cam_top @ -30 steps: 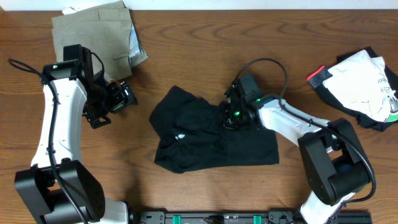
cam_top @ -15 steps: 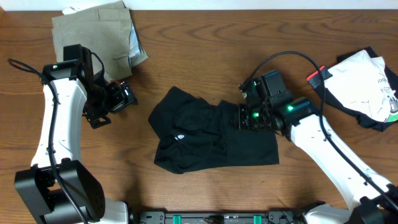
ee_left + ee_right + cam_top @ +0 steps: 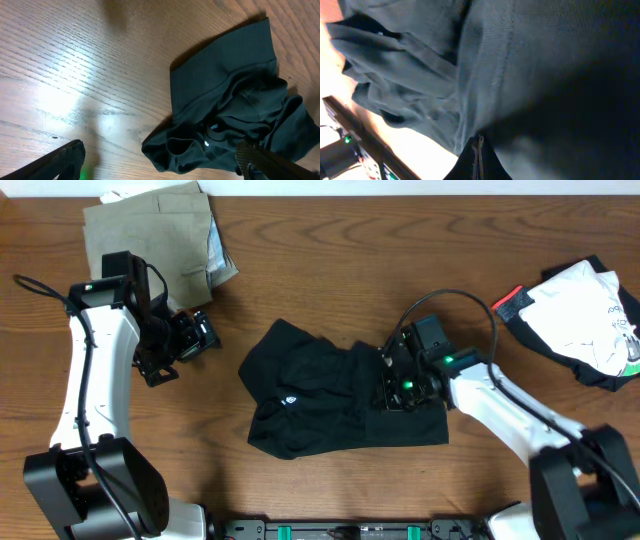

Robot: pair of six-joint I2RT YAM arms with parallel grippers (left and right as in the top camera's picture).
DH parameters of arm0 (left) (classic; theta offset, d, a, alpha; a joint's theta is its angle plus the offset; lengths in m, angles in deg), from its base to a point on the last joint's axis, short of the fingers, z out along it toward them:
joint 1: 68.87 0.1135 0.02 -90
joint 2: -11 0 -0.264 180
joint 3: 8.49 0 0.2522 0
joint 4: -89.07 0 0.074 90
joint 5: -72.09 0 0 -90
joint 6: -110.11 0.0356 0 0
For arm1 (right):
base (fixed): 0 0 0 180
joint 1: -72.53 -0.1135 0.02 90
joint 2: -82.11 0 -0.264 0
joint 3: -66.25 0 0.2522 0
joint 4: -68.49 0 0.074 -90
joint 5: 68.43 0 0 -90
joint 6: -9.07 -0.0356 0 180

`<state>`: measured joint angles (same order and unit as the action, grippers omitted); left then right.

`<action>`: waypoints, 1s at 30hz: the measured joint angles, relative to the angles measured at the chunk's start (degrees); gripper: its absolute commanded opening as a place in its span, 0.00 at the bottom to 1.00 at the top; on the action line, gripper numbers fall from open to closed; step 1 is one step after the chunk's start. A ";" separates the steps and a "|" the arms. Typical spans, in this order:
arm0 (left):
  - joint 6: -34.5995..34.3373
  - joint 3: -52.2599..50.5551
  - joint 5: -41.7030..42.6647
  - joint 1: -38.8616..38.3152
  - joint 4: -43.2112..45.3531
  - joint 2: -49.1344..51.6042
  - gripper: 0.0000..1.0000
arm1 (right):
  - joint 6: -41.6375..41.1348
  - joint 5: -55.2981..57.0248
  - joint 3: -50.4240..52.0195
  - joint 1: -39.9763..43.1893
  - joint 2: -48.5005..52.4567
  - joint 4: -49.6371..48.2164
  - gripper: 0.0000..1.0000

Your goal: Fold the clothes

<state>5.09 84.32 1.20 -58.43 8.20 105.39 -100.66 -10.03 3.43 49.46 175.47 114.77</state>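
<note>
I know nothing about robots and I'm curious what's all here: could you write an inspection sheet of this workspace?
Surface: brown wooden table.
Job's things: crumpled black T-shirt at centre; folded khaki-olive piece, far left; white printed top on a black garment with red-white trim, far right.
Clutter: nothing seen.
Grippers: left gripper open, over wood, apart from the T-shirt; right gripper shut, tips on the T-shirt.
Cables: black cable arching off the right arm; thin black loop beside the left arm.
Surroundings: black rail with green parts at the near edge.
</note>
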 measured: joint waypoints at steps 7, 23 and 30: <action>0.02 0.00 0.00 0.00 -0.02 0.00 0.98 | 6.36 -9.84 0.46 3.98 8.96 -4.15 0.01; 0.00 0.00 0.00 0.00 -0.02 0.00 0.98 | 12.33 -22.64 0.66 9.66 10.93 -2.34 0.01; 0.02 0.00 0.00 0.00 -0.02 0.00 0.98 | 14.49 -23.98 0.79 14.25 -2.75 2.82 0.02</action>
<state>5.11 84.32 1.20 -58.43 8.18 105.39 -86.17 -34.01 4.22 63.71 172.72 117.59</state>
